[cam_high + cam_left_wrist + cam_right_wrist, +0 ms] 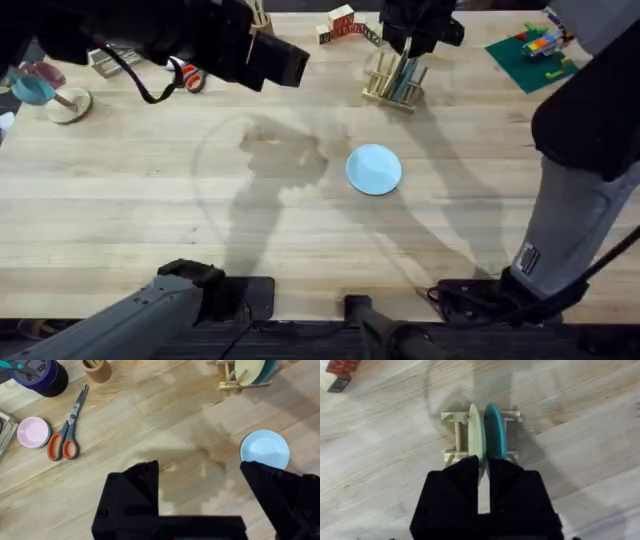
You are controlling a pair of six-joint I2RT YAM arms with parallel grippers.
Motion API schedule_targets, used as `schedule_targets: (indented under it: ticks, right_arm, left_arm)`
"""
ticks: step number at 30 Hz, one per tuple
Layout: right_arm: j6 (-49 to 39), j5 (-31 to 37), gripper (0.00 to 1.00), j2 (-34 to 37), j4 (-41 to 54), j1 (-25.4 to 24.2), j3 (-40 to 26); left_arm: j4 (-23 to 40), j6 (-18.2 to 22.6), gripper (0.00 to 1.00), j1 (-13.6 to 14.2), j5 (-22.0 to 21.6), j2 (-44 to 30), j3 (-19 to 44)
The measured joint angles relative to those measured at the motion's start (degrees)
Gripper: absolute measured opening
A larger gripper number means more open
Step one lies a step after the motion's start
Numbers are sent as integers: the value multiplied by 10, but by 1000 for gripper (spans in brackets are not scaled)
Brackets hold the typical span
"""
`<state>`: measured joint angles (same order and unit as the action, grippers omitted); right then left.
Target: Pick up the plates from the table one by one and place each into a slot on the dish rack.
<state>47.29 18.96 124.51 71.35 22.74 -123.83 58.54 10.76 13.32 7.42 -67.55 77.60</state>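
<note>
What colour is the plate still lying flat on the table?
Light blue: the plate lies flat on the table, clearest in the overhead view.

Dish rack [454,435], light wood, on plank-grain tabletop [580,460]. Holds two plates on edge, side by side: cream plate [475,435], teal plate [495,432]. Right tool [484,472] black, directly above, fingers narrowly parted around cream plate's rim.

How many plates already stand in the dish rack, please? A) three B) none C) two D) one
C: in the right wrist view a cream plate and a teal plate stand upright side by side in the rack, while a light blue plate lies flat on the table.
</note>
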Motion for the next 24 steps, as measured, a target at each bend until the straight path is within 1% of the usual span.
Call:
schedule_targets:
  ticks: [5,11,15,17,20,22,24]
  right_arm:
    - [0,-9,143,0,0,0,0]
    - [-1,-22,179,0,0,0,0]
    - [-4,-24,184,-5,0,0,0]
    - [-12,-24,185,-16,1,0,0]
    - [-27,-25,189,-53,6,0,0]
    - [-37,-25,229,-81,11,0,0]
    - [-48,-25,299,-112,18,0,0]
  left_arm:
    - [0,0,993,0,0,0,0]
    - [0,0,993,0,0,0,0]
    - [0,0,993,0,0,0,0]
    - [0,0,993,0,0,0,0]
    - [0,0,993,0,0,0,0]
    - [0,0,993,0,0,0,0]
    - [0,0,993,0,0,0,0]
